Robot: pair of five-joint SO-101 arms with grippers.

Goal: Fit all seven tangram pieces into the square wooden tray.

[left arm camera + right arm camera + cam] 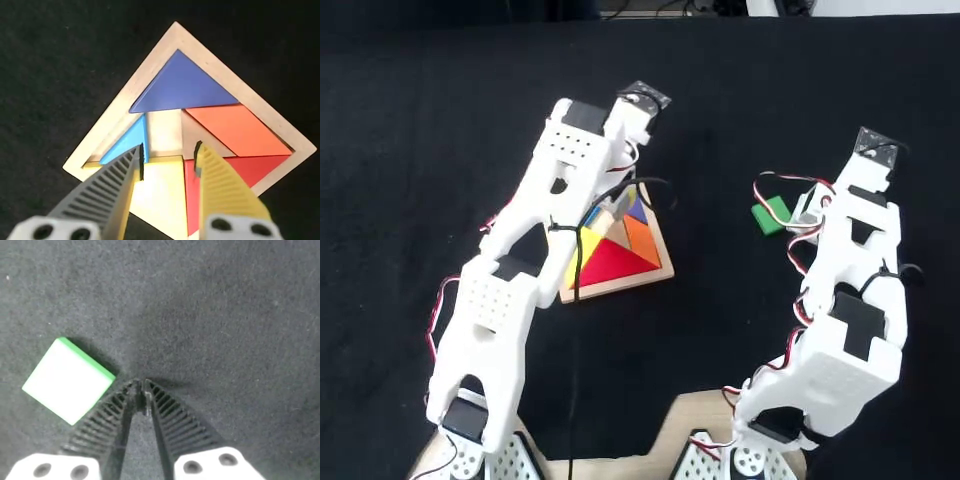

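While the left gripper point(169, 150) is held spread over the wooden tray point(630, 283), the green square point(67, 380) is seen toward the right edge of the table point(420, 100), beside the closed right gripper point(141, 385), to be opened squarely around it.

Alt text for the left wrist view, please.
The open left gripper hangs over the tray, which holds coloured pieces: blue, orange, red, yellow, light blue. The middle of the tray shows bare wood.

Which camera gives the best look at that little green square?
The right wrist view: the green square lies whole and close up on the cloth, just beside the claw. The high view shows it small, next to wires on the right arm.
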